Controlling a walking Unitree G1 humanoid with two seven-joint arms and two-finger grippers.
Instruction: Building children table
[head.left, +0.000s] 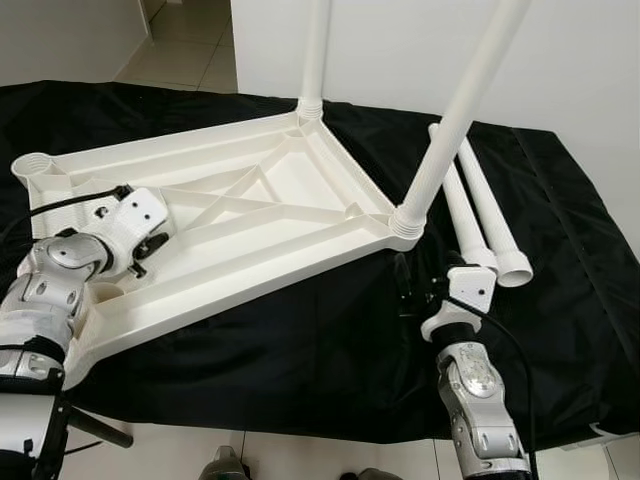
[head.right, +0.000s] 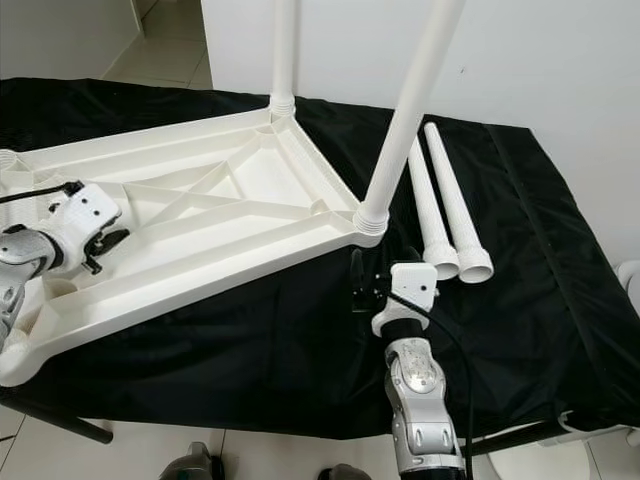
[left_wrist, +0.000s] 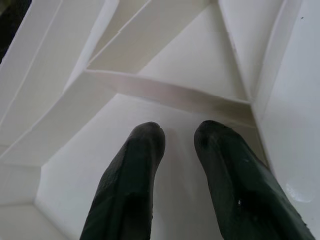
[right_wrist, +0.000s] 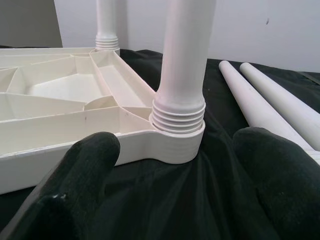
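Your upturned white tabletop (head.left: 230, 215) lies at centre-left on the black cloth (head.left: 300, 340), two legs (head.left: 455, 115) screwed in upright. Two loose legs (head.left: 480, 215) lie at right. Left gripper (left_wrist: 177, 145) hovers released over the ribs; right gripper (right_wrist: 175, 165) gapes before the near corner socket.

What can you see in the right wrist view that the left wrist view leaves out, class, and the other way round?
Right wrist view: the right gripper, fingers wide apart, faces a screwed-in leg with its threaded collar seated in the corner socket; a second upright leg stands behind, two loose legs lie on the black cloth.

Left wrist view: the left gripper, fingers slightly apart, hovers close over a flat panel among crossing ribs.

Both: two black fingers and the white upturned tabletop.
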